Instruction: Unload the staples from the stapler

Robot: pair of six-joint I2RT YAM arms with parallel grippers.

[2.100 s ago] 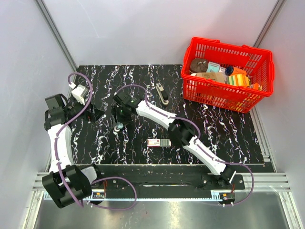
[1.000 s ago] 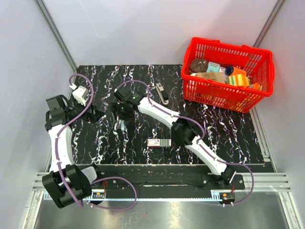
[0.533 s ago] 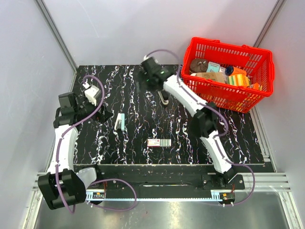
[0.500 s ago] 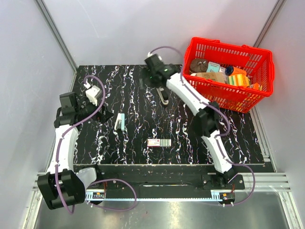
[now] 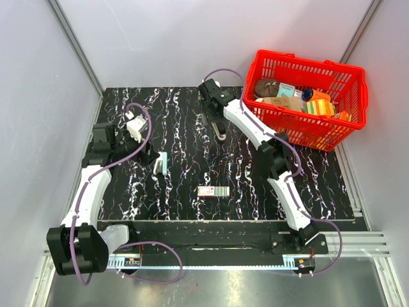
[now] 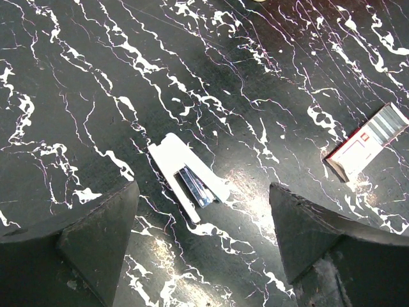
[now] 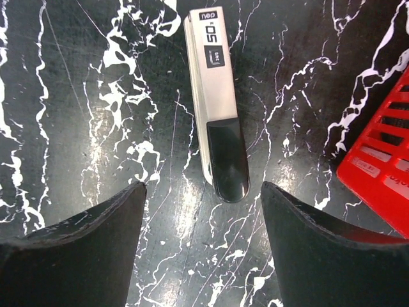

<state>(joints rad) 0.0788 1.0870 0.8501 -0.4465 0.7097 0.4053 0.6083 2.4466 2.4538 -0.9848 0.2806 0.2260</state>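
The stapler [image 5: 160, 162] is small, pale blue and white, and lies flat on the black marbled table left of centre. In the left wrist view the stapler [image 6: 190, 179] shows its white underside and shiny metal channel; I cannot make out any staples. My left gripper [image 5: 146, 155] hovers just left of it, open, with both fingertips [image 6: 121, 204] apart from the stapler and nothing held. My right gripper [image 5: 215, 114] is at the far side of the table, open and empty, above a slim dark-and-silver tool [image 7: 217, 115].
A small box of staples [image 5: 213, 191] lies near the table's middle front, and the same box [image 6: 367, 141] shows in the left wrist view. A red basket [image 5: 358, 96] of assorted items stands at the back right, its wall [image 7: 383, 160] close to my right gripper.
My right arm has swung away from the stapler to the far side, over the slim tool. The stapler stays on the table. My left arm has shifted right, closer to it.
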